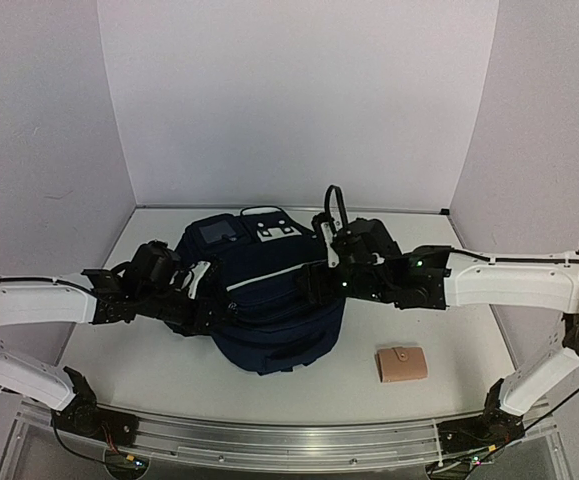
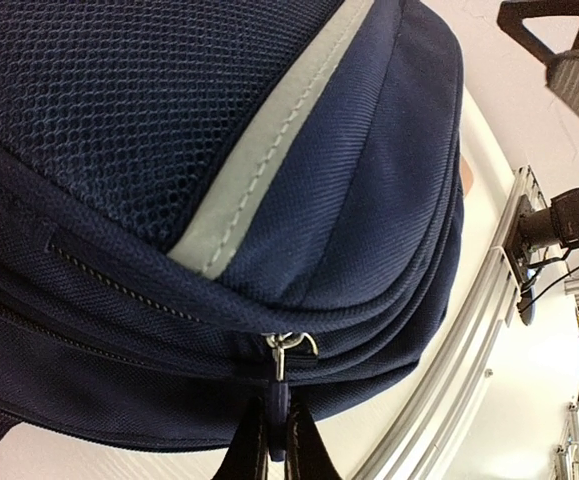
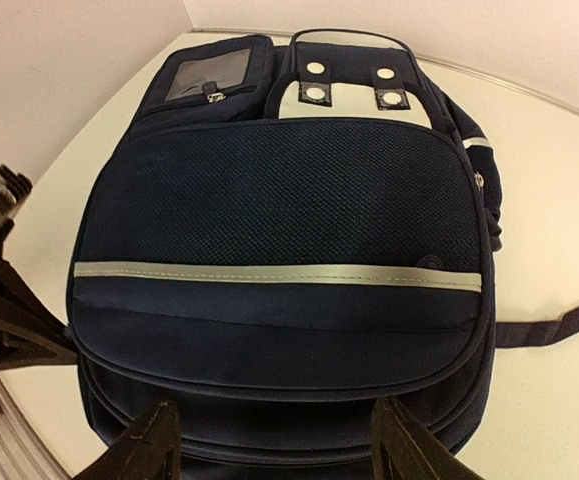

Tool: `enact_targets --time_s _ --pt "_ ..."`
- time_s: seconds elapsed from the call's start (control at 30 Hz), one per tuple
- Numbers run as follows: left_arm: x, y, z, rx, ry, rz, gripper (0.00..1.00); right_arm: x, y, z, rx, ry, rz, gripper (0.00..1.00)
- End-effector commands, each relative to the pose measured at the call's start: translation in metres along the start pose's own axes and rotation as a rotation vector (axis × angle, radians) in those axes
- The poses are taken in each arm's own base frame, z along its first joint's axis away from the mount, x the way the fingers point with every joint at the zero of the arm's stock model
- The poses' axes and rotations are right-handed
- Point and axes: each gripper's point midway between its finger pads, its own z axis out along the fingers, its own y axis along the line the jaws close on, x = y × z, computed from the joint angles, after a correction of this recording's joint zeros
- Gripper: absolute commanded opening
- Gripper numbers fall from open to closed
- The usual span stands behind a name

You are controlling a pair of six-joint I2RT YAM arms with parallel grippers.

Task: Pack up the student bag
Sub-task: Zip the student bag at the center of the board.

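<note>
The student bag (image 1: 269, 300) lies flat, front up, mid-worktop (image 1: 469, 340) between both arms. The left tool (image 2: 279, 455) is pinched shut on the dark zipper pull (image 2: 280, 405) at the bag's edge. The right tool (image 3: 281, 445) hangs above the bag with its jaws apart, holding nothing. To open the bag cleanly, I judge the pull should follow the zipper track while the right tool steadies the fabric. A tan wallet (image 1: 402, 363) lies near the front right of the pale worktop, which is enclosed by plain white walls (image 1: 299, 100).

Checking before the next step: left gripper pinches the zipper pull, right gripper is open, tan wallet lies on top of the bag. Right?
No: the tan wallet lies on the table beside the student bag, apart from it; the top external view shows it. Rest stands.
</note>
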Motion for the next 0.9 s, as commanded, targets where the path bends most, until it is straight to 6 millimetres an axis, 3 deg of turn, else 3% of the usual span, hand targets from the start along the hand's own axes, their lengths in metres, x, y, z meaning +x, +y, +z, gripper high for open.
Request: enact_targets --time_s 0.0,0.2,0.37,0.43,0.57,0.73,0.87 --pt "-0.024 -0.027 -0.017 0.072 -0.030 0.053 0.00 0.005 0.001 0.011 0.018 0.025 -0.279 0.64" --pt "-0.023 -0.036 -0.022 0.087 0.030 0.064 0.00 0.013 0.004 0.025 0.011 0.044 -0.394 0.74" --pt "-0.020 -0.042 -0.024 0.104 0.098 0.059 0.00 0.017 0.002 0.037 0.032 0.041 -0.438 0.73" --pt "-0.019 -0.047 -0.022 0.130 0.124 0.053 0.00 0.018 -0.001 0.043 0.054 0.030 -0.450 0.65" --pt "-0.020 -0.052 -0.018 0.157 0.156 0.042 0.00 0.018 0.003 0.052 0.064 0.018 -0.466 0.39" --pt "-0.032 -0.071 -0.017 0.253 0.158 0.013 0.00 0.013 0.017 0.053 0.021 -0.010 -0.451 0.11" --pt "-0.040 -0.086 -0.012 0.314 0.168 -0.009 0.00 0.008 0.028 0.052 -0.020 -0.041 -0.409 0.00"
